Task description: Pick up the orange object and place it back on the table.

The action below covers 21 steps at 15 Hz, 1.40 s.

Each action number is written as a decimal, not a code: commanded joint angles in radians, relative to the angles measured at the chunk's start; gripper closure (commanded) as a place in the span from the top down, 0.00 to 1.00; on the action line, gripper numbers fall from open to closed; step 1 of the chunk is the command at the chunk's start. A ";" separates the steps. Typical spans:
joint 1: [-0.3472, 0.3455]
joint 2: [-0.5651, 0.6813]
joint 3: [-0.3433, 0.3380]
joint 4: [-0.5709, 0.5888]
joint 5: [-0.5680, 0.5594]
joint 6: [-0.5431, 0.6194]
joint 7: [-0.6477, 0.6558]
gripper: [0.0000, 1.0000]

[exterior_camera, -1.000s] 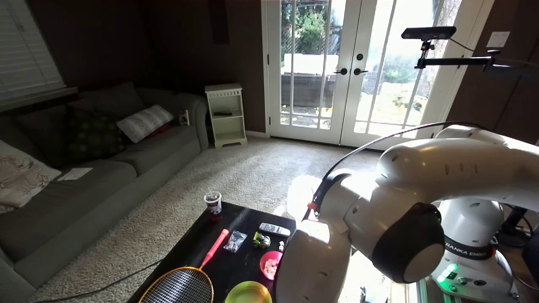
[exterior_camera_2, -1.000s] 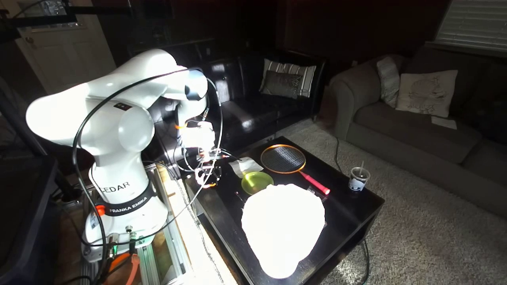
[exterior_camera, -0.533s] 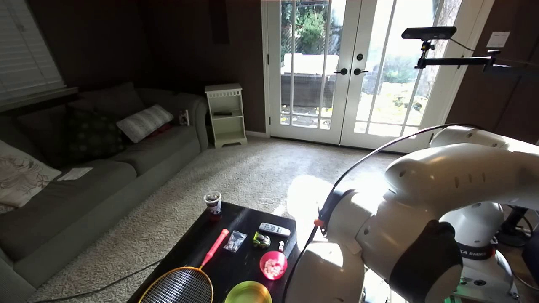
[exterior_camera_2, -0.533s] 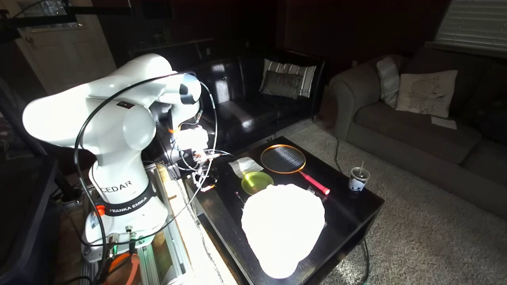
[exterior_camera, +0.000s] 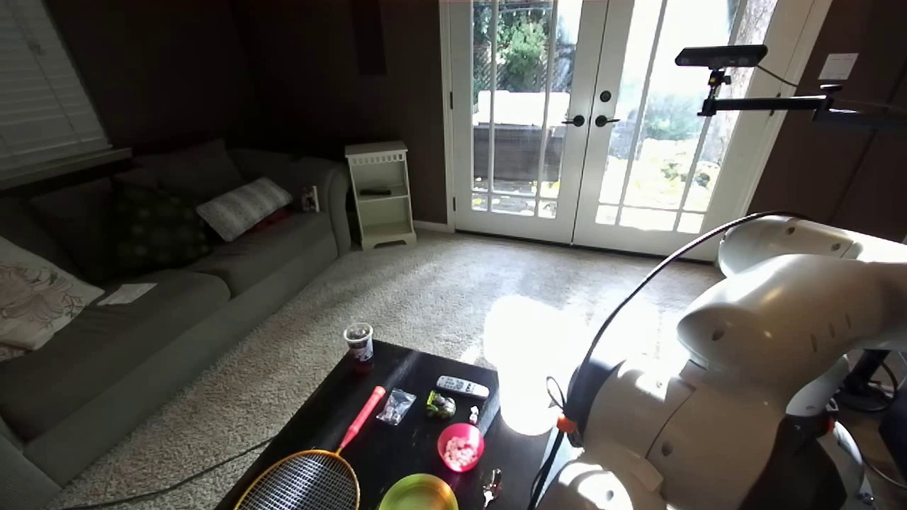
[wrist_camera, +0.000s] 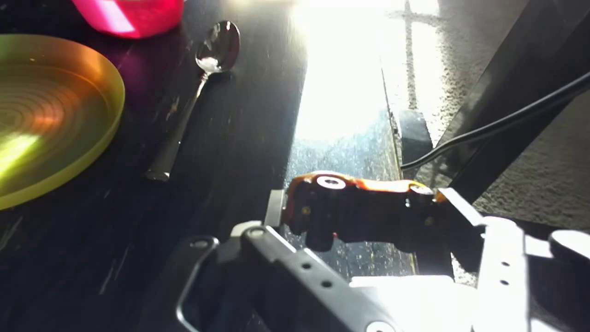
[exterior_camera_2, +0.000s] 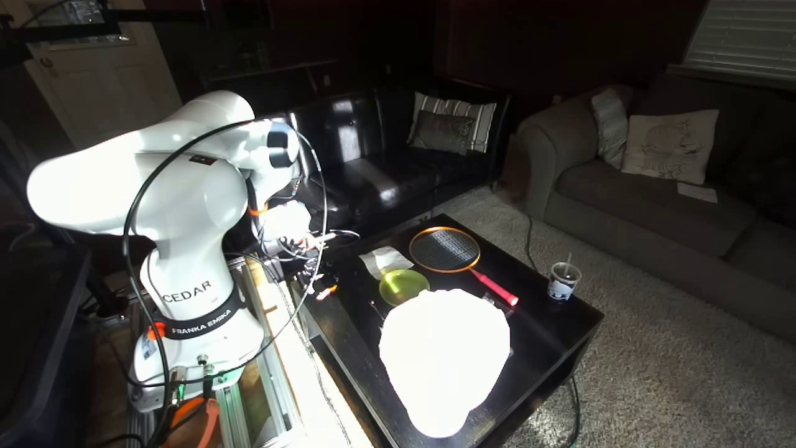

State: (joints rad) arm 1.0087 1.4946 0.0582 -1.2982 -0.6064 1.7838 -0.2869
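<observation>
In the wrist view the orange object (wrist_camera: 359, 198), orange on top and dark on its shaded side with pale round discs, spans the gap between my gripper's (wrist_camera: 368, 206) two fingertips. Both tips press on its ends, so the gripper is shut on it. Behind it runs the lit long edge of the black table (wrist_camera: 253, 124). In an exterior view the orange object (exterior_camera_2: 327, 292) shows as a small bright spot below the wrist, over the table's (exterior_camera_2: 528, 330) robot-side edge. Whether it touches the top, I cannot tell. The arm hides the gripper in an exterior view (exterior_camera: 708, 425).
On the table are a yellow-green plate (wrist_camera: 60, 161), a pink bowl (exterior_camera: 460, 453), a spoon (wrist_camera: 184, 115), a racket (exterior_camera_2: 444, 249), a remote (exterior_camera: 462, 386), a toy (exterior_camera: 441, 404) and a cup (exterior_camera_2: 563, 283). White glare (exterior_camera_2: 444, 354) hides part of the top. A cable (wrist_camera: 502, 122) crosses beyond the edge.
The arm has drawn back towards its base and lower, uncovering the pink bowl and the spoon. The orange object has barely shifted, and the wrist has tilted around it.
</observation>
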 commanded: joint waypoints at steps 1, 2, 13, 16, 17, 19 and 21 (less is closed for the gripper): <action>0.012 -0.001 0.003 0.006 -0.060 -0.047 -0.037 0.56; 0.007 -0.001 0.007 0.004 -0.071 -0.032 -0.047 0.56; -0.007 -0.001 -0.023 -0.005 -0.111 0.165 -0.250 0.56; -0.040 0.000 0.023 -0.011 -0.199 0.108 -0.216 0.56; -0.032 0.000 0.019 -0.011 -0.202 0.085 -0.205 0.56; -0.011 0.000 -0.001 -0.009 -0.205 0.025 -0.196 0.56; 0.005 0.000 -0.009 -0.011 -0.225 -0.054 -0.195 0.95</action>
State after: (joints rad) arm 0.9940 1.4948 0.0494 -1.3054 -0.7820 1.8299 -0.5031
